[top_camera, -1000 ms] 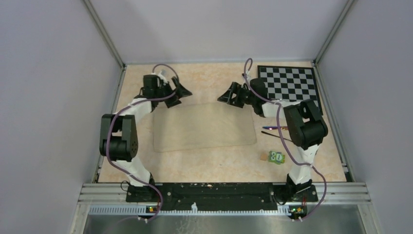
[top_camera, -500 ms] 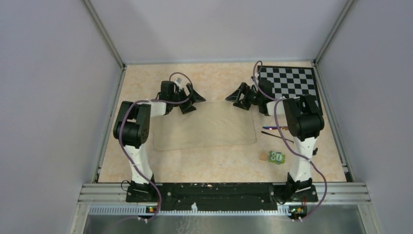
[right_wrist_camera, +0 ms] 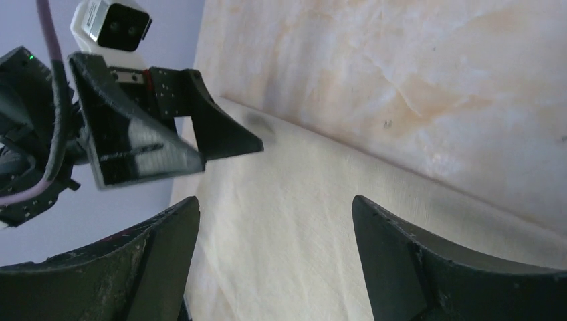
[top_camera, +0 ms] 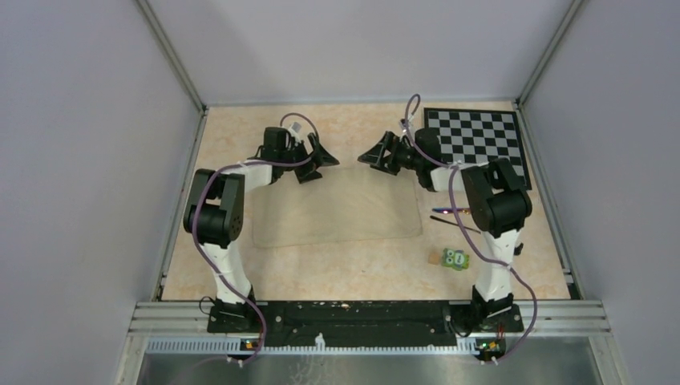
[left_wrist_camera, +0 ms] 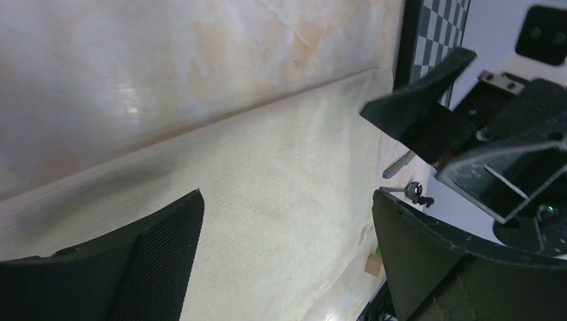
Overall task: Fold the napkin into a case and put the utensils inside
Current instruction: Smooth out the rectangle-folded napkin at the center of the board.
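Observation:
The beige napkin [top_camera: 337,207] lies flat as a wide rectangle in the middle of the table; no case is in view. My left gripper [top_camera: 318,164] hovers open over its back left edge. My right gripper [top_camera: 374,160] hovers open over its back right edge, and the two face each other. In the left wrist view the napkin [left_wrist_camera: 267,200] fills the gap between the open fingers of the left gripper [left_wrist_camera: 287,195]. The right wrist view likewise has bare cloth [right_wrist_camera: 281,241] between the open fingers of the right gripper [right_wrist_camera: 275,200]. The dark utensils [top_camera: 449,212] lie right of the napkin, partly under my right arm.
A black-and-white chessboard [top_camera: 477,136] lies at the back right corner. A small green block [top_camera: 457,258] sits near the right arm's base. A tiny black knob [left_wrist_camera: 416,189] rests by a utensil [left_wrist_camera: 399,164]. Grey walls enclose the table on three sides.
My left arm has swung inward, carrying its gripper right along the napkin's back edge. The right gripper shifted right, then back left. The napkin has not moved.

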### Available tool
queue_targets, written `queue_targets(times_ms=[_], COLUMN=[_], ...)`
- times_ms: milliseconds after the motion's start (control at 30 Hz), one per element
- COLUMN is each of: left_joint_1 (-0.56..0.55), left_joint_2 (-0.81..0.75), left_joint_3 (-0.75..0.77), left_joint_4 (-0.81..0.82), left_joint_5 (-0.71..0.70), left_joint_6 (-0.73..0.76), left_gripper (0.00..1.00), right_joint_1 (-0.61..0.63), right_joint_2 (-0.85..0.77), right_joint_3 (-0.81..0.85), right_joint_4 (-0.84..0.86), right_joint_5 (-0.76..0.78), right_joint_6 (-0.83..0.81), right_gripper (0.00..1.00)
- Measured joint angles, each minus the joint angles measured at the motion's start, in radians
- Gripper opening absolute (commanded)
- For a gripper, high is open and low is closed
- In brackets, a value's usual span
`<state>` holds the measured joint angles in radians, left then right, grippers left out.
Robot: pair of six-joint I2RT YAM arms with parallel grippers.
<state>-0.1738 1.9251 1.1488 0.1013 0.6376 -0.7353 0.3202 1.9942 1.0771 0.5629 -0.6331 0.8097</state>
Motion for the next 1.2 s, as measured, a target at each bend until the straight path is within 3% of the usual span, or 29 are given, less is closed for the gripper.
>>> queue_targets(times_ms=[200,433,567,833,1200], left_joint_1=[-0.032,0.019,0.046,0.065,0.068], left_joint_2=[0.049,0.077,0.048,-0.103,-0.472], left_joint_3=[0.002,0.024,0.039,0.052,-0.090], left_joint_4=[0.041,0.048,-0.035,-0.263,-0.424], left_joint_5=[-0.037,-0.045,-0.076,-0.086,-0.047], left_joint_6=[-0.026,-0.031,0.022,0.128,0.228], left_gripper=[0.99,0.99,0.99,0.99,0.99], right_joint_1=[-0.008,-0.090,-0.126,-0.126,-0.126], right_joint_2=[0.186,0.190,0.156,-0.089,-0.122], right_joint_3=[0.102,0.112,0.105,-0.062,-0.209], right_joint_4=[0.041,0.025,-0.030,-0.109,-0.191], right_joint_5=[-0.049,-0.090,-0.078,-0.042,-0.070], right_joint_6=[0.069,0.056,0.018,-0.040,-0.114], right_gripper=[0.83,0.83,0.83,0.84,0.82])
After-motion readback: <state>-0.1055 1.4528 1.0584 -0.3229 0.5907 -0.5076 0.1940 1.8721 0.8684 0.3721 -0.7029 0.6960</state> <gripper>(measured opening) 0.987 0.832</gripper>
